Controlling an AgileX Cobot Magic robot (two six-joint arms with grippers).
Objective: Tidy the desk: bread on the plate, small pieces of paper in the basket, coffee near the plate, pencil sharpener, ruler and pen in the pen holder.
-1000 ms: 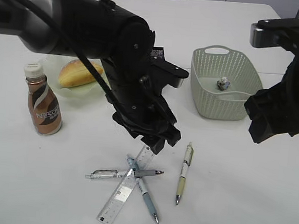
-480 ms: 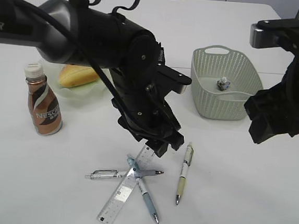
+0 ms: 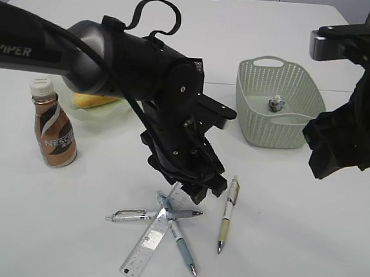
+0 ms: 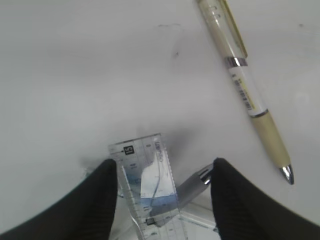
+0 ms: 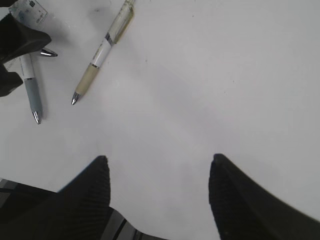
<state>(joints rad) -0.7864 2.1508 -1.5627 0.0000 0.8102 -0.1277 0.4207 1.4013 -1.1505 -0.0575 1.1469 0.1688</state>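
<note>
Where arm looms, plate [image 3: 103,113] (bread [image 3: 92,100] too) half-hidden.

white tabletop [image 3: 306,240] with coffee bottle [image 3: 52,124], green plate [image 3: 103,113], basket [image 3: 277,103], crossed pens [image 3: 165,216], cream pen [image 3: 228,212]

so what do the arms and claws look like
Both arms are black with glossy rounded housings. The left arm carries white "PiPER" lettering and a looping black cable. The left claw and right claw have thick, rounded, matte black fingers.
</note>
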